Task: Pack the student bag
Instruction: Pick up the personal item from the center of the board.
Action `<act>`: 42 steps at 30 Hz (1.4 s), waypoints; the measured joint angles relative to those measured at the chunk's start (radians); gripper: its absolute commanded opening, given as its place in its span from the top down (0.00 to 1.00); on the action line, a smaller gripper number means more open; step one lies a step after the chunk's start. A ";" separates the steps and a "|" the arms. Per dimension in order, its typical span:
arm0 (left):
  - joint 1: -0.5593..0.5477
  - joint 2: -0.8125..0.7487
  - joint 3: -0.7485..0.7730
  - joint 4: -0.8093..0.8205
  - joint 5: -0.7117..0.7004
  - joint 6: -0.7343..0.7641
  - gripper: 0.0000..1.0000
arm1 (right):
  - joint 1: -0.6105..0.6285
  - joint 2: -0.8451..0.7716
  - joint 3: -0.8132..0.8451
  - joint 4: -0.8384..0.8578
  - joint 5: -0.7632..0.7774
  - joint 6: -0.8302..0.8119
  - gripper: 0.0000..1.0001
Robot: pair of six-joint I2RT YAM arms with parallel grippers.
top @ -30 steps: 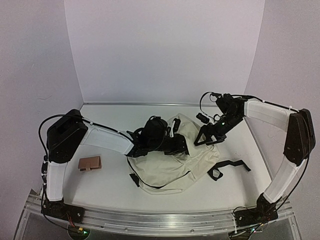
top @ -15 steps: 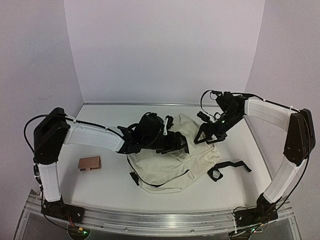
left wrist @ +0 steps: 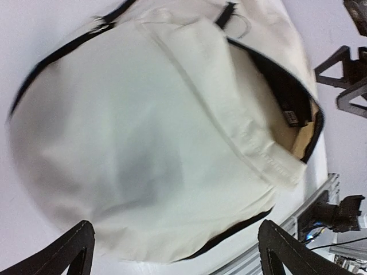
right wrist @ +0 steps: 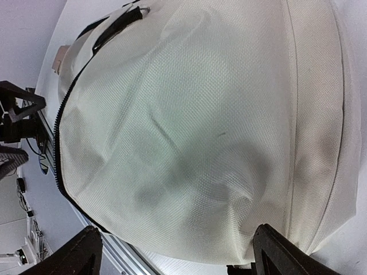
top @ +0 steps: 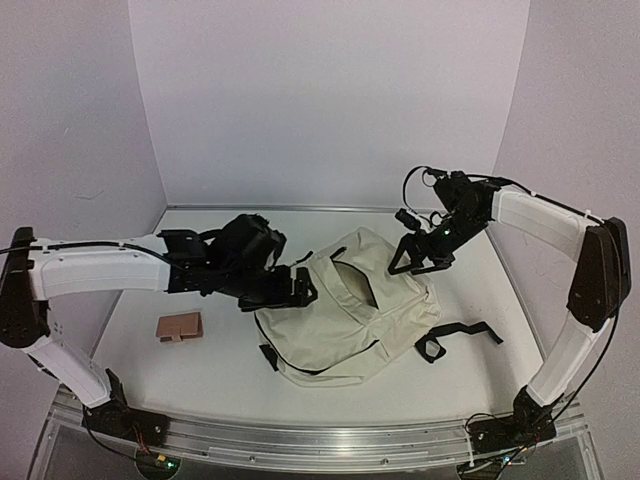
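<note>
The left gripper [top: 298, 288], left of centre, stands jaws wide apart and empty, just beside the big cream woven-fabric backpack with black zips [top: 335, 335]. The right gripper [top: 415, 262] hangs spread and empty by its upper right corner. The bag slumps mid-frame (floppy and light, I'd guess), so I'd pinch the stitched hem by the dark-lined opening [top: 357, 285].

Student bag [top: 340, 335] cream, strap [top: 462, 327] blk; small wallet-like case brown; table [top: 200, 375] white.
</note>
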 measured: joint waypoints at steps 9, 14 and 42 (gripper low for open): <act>0.114 -0.249 -0.274 -0.308 -0.165 -0.271 0.00 | 0.000 0.000 0.004 0.001 -0.008 0.000 0.08; 0.209 -0.325 -0.396 -0.401 -0.226 -0.389 0.00 | 0.000 0.000 0.004 0.001 -0.018 0.000 0.08; 0.744 -0.314 -0.685 0.147 -0.044 -0.248 0.11 | 0.000 0.000 0.004 -0.001 -0.028 0.000 0.07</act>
